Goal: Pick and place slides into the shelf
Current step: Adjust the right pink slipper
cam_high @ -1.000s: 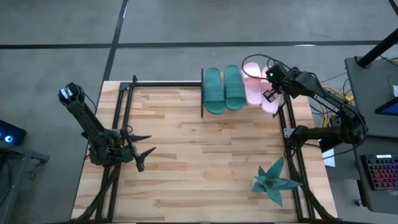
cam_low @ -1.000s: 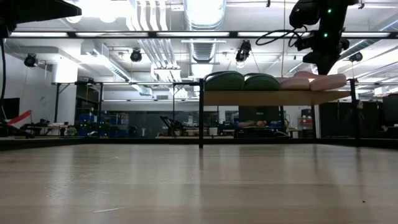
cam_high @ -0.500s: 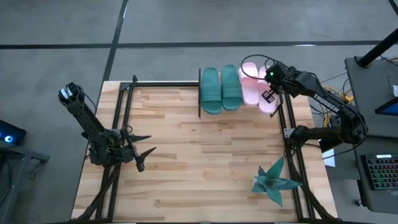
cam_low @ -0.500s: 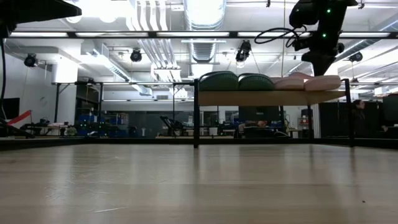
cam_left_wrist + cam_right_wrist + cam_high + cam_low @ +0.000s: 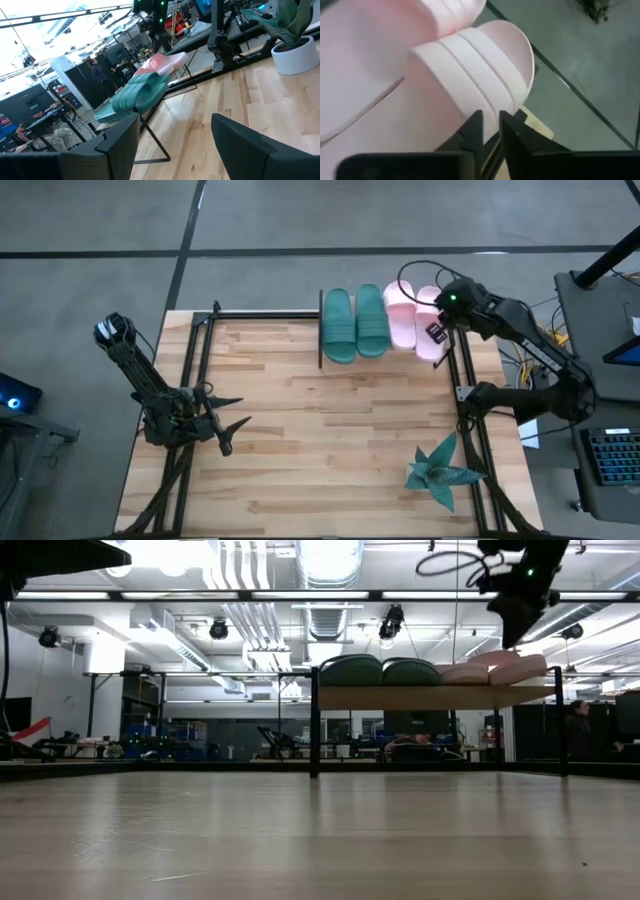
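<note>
The shelf (image 5: 430,697) stands at the table's far edge, a light board on thin black uprights. Two dark teal slides (image 5: 355,324) and two pale pink slides (image 5: 405,322) lie side by side on it. The rightmost pink slide (image 5: 470,70) lies tilted, and its ribbed strap fills the right wrist view. My right gripper (image 5: 491,131) hovers just over that slide near the shelf's right end (image 5: 440,332); its fingers are almost together. My left gripper (image 5: 228,425) waits open above the table's left side, far from the shelf (image 5: 150,117). My right gripper comes slanting down from above at the rightmost pink slide, just beside its ribbed strap (image 5: 485,85). I cannot tell whether its fingertips (image 5: 476,125) touch the slide's side. The slide rests on the shelf.
A teal spiky plant (image 5: 440,470) in a white pot (image 5: 295,47) stands near the table's right near corner. Black frame rails (image 5: 190,380) run along the left and right table edges. Bare wood (image 5: 330,440) spreads between the shelf and the near edge.
The shelf with all its slides slid a little toward the table's left edge, then stopped. My right gripper then rose. The rightmost pink slide now lies more tilted, its right side raised.
</note>
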Tool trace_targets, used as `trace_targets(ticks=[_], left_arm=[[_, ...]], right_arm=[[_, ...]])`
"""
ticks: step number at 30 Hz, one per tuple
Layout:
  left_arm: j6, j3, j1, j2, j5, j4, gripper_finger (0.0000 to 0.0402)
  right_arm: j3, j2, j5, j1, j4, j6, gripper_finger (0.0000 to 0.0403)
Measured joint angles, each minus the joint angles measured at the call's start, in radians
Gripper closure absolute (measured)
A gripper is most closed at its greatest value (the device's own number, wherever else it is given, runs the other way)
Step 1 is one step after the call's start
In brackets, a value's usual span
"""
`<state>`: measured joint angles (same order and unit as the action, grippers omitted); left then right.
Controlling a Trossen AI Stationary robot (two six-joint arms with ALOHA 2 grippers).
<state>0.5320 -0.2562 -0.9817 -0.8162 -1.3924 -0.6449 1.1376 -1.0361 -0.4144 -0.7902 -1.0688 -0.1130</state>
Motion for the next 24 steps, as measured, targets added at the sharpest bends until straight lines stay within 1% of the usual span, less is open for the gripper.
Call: trace_targets(ticks=[5,6,8,10,11,12,15,21,22,24], left_arm=[[0.0,0.0,0.0,0.0,0.0,0.0,0.0171],[0.0,0.0,0.0,0.0,0.0,0.0,0.0171],[0.0,0.0,0.0,0.0,0.0,0.0,0.0171],[0.0,0.0,0.0,0.0,0.0,0.0,0.0171],[0.0,0.0,0.0,0.0,0.0,0.0,0.0171],[0.0,0.0,0.0,0.0,0.0,0.0,0.0171],[-0.001,0.0,0.0,0.0,0.0,0.0,0.0171],[-0.001,0.0,0.0,0.0,0.0,0.0,0.0171],[-0.001,0.0,0.0,0.0,0.0,0.0,0.0171],[-0.001,0.0,0.0,0.0,0.0,0.0,0.0171]], right_arm=[[0.002,0.072,-0.004,-0.002,-0.006,0.006,0.0291],[0.002,0.085,0.021,-0.002,-0.007,0.009,0.0278],[0.002,0.108,0.14,-0.001,-0.004,0.053,0.0255],[0.002,0.13,0.31,0.002,-0.004,0.106,0.0239],[0.001,0.145,0.372,0.01,-0.004,0.114,0.0236],[-0.001,0.166,0.395,0.027,-0.002,0.113,0.0234],[-0.024,0.231,0.354,0.131,0.002,0.095,0.024],[-0.086,0.34,0.247,0.415,0.004,0.11,0.026],[-0.094,0.349,0.216,0.467,0.004,0.127,0.0262],[-0.113,0.359,0.116,0.575,0.003,0.15,0.0265]])
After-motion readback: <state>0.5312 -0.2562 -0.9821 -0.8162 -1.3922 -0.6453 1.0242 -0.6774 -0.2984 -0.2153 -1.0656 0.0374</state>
